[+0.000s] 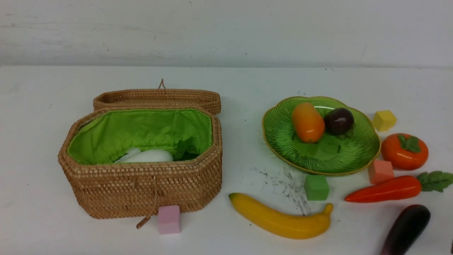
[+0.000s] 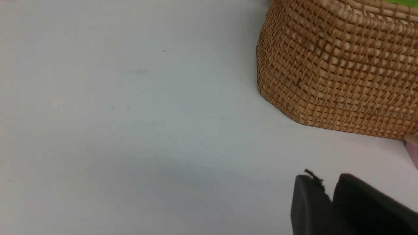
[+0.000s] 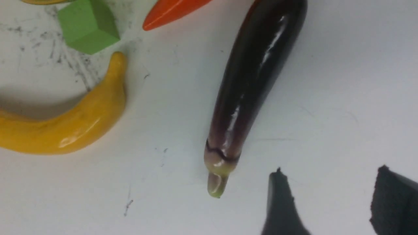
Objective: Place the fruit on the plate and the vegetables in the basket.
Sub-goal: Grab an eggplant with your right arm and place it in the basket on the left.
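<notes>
- Your right fingers [image 3: 281,209] stand spread and empty, just beside the stem end of the eggplant [image 3: 248,91]; I judge that gap is meant for a grasp across its slim neck.
- The eggplant lies flat on the table [image 1: 42,106] at the near right, well apart from the basket [image 1: 141,191]; it has the longest trip to make.
- Your left fingers [image 2: 307,205] sit pressed almost together, pinching nothing; they hang low by the basket's left corner, seemingly parked clear of the work.
- The lid [image 1: 157,97] is folded back on the far side, so the way in is clear; the white radish [image 1: 150,156] lies inside, though only part of it shows.
- The plate [image 1: 339,156], right of the basket, holds the mango [image 1: 308,122] and the purple ball [image 1: 338,120] side by side; the persimmon [image 1: 404,151], banana [image 1: 283,219] and carrot [image 1: 385,190] lie on the table near it.
</notes>
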